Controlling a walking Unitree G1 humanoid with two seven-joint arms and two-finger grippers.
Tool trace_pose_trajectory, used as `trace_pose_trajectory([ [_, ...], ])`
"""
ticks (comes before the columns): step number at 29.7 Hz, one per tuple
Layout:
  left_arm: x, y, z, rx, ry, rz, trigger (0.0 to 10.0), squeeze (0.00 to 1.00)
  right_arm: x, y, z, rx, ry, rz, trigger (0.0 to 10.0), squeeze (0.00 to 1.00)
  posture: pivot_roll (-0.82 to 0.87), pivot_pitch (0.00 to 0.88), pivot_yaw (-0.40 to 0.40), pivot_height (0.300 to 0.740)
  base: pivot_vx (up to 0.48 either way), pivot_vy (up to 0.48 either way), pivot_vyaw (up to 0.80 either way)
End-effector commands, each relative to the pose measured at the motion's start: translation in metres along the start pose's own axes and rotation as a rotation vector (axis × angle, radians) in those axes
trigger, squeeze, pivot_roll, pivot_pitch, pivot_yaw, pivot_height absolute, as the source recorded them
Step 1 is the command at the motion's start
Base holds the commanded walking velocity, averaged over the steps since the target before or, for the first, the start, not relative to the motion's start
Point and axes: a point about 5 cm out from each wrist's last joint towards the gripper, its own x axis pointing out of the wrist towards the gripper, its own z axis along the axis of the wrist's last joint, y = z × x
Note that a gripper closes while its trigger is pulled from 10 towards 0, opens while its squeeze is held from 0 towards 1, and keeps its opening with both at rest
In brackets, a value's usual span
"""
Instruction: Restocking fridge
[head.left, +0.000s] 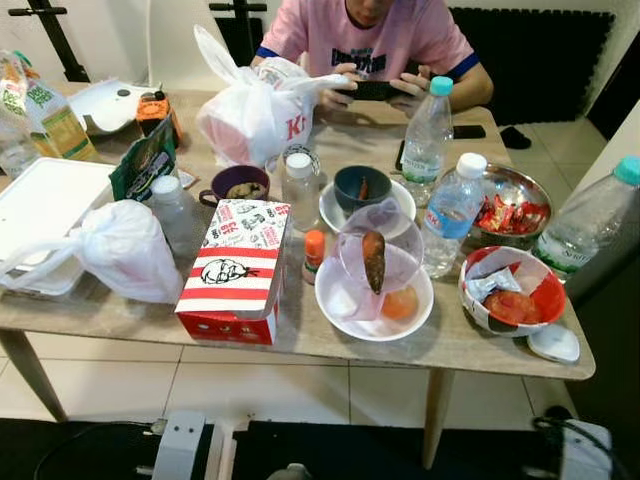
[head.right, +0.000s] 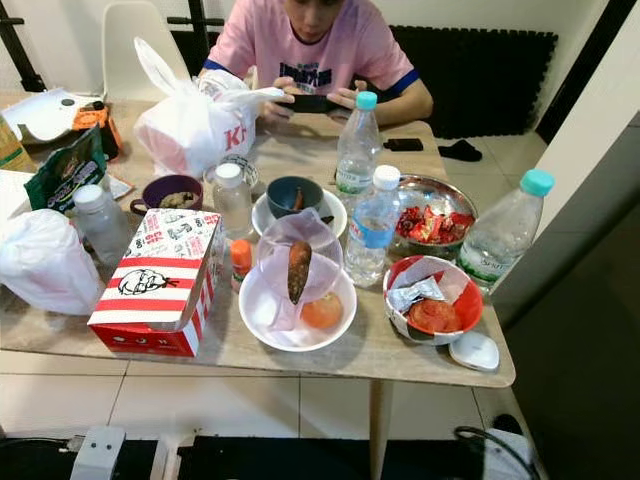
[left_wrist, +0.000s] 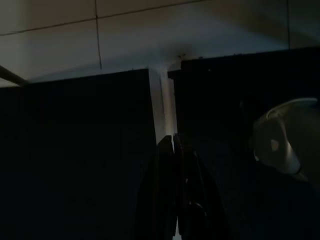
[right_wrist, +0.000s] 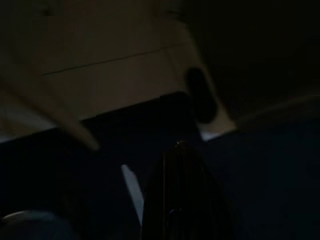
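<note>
The red-and-white striped cardboard box (head.left: 233, 272) is sitting nearest, right at the bench's (head.left: 300, 345) front edge, with the white bowl (head.left: 373, 296) just beside it, also close to that edge. A clear plastic bag (head.left: 377, 250) holding a brown piece of food is standing in the bowl next to an orange fruit (head.left: 399, 303). At the front right corner a small white lid (head.left: 552, 343) is lying almost on the rim, beside a red-lined bowl (head.left: 513, 290) of foil packets. Little bare wood is showing; the widest free area is toward the far edge, between the large white bag and the far bottle.

Three clear water bottles are standing upright: one (head.left: 451, 213) between the white bowl and a shiny metal bowl (head.left: 510, 208) of red wrappers, one (head.left: 428, 128) toward the far edge, one (head.left: 588, 222) at the right edge. A person in a pink shirt (head.left: 370, 40) is sitting at the far edge, holding a phone (head.left: 371, 90) behind a large white bag (head.left: 258, 112).

The wrist views are showing dark floor mat and pale tile. The left end effector (left_wrist: 173, 142) is hanging idle with its fingertips pressed together. The right end effector (right_wrist: 179, 150) is hanging in shade, and I cannot tell how its fingers are standing.
</note>
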Motion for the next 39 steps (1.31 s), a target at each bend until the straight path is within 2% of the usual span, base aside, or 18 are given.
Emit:
trace_pose_trajectory([
  [1,0.001,-0.007,-0.001,0.038,0.012,-0.038,10.0,0.0,-0.003,-0.008,-0.011,-0.064,0.039,-0.01,10.0,0.0,-0.05,0.082,-0.02,0.74,0.0,0.0,0.0],
  [2,0.001,-0.007,-0.001,0.038,0.012,-0.038,10.0,0.0,-0.003,-0.008,-0.011,-0.064,0.039,-0.01,10.0,0.0,-0.05,0.082,-0.02,0.74,0.0,0.0,0.0],
  [5,0.001,-0.007,-0.002,0.037,0.022,-0.028,10.0,0.0,-0.008,0.01,-0.022,-0.2,0.05,0.095,10.0,0.0,-0.04,0.08,-0.022,0.74,0.0,0.0,0.0],
  [11,0.001,-0.009,-0.003,0.012,0.024,-0.031,10.0,0.0,-0.012,0.034,-0.026,-0.223,0.05,0.202,10.0,0.0,-0.04,0.075,-0.02,0.74,0.0,0.0,0.0],
  [14,0.001,-0.009,-0.003,0.012,0.024,-0.031,10.0,0.0,-0.012,0.034,-0.026,-0.223,0.05,0.202,10.0,0.0,-0.04,0.075,-0.02,0.74,0.0,0.0,0.0],
  [16,0.001,-0.012,-0.003,0.014,0.03,-0.04,10.0,0.0,-0.013,0.047,-0.025,-0.265,0.04,0.262,10.0,0.0,-0.04,0.072,-0.019,0.74,0.0,0.0,0.0],
  [20,0.001,-0.014,-0.004,0.002,0.038,-0.042,10.0,0.0,-0.013,0.049,-0.025,-0.284,0.038,0.275,10.0,0.0,-0.04,0.073,-0.02,0.74,0.0,0.0,0.0],
  [28,0.001,-0.017,-0.007,-0.026,0.062,-0.04,10.0,0.0,-0.013,0.043,-0.028,-0.297,0.053,0.266,10.0,0.0,-0.04,0.082,-0.021,0.74,0.0,0.0,0.0],
  [39,0.001,-0.016,-0.01,-0.044,0.08,-0.026,10.0,0.0,-0.013,0.046,-0.027,-0.303,0.051,0.275,10.0,0.0,-0.04,0.085,-0.025,0.74,0.0,0.0,0.0],
])
